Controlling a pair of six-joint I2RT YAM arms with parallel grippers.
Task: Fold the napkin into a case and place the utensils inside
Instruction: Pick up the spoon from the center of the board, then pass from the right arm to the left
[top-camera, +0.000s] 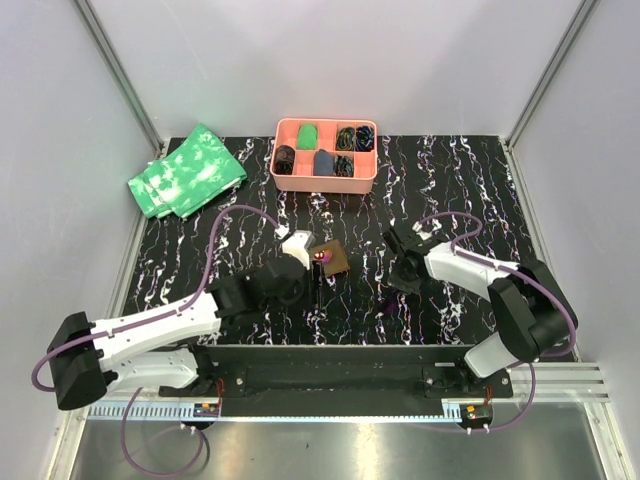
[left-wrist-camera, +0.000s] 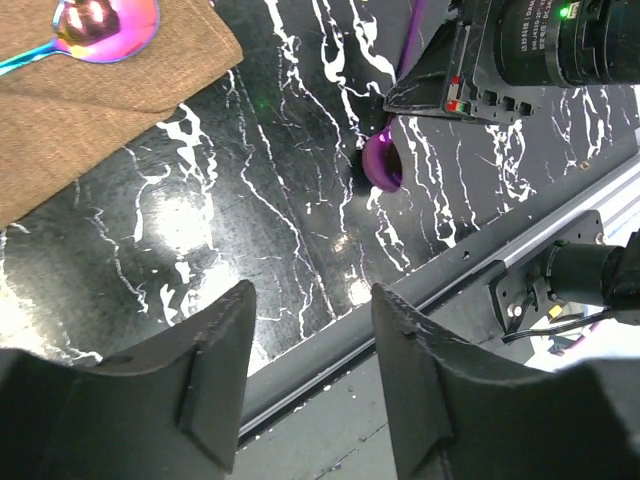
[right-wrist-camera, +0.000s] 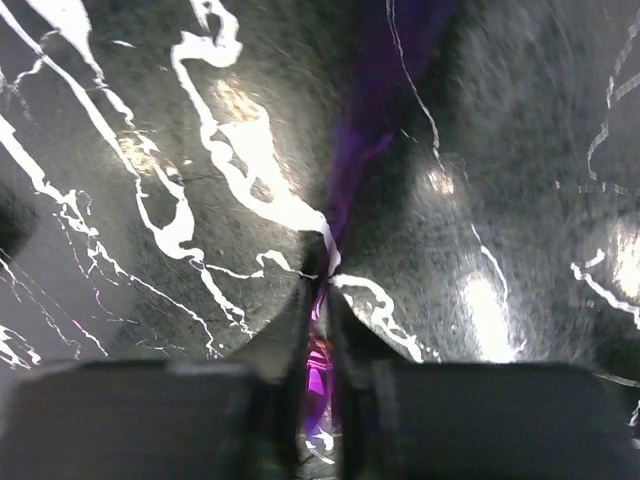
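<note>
My right tool (right-wrist-camera: 322, 288) was clamped on a purple utensil (right-wrist-camera: 372, 120) lying on the surface (right-wrist-camera: 150, 150), the stem running out beyond its fingertips. My left tool (left-wrist-camera: 312, 298) hung open, just beside the napkin (left-wrist-camera: 90, 110), which carried a spoon (left-wrist-camera: 100, 22).

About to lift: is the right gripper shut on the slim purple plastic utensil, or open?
Shut on it: in the right wrist view the right gripper has its fingers pinched around the slim purple plastic utensil.

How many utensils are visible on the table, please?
2: a pink-bowled spoon on the brown cloth napkin, and a purple plastic utensil in the right end effector; others may be hidden.
</note>
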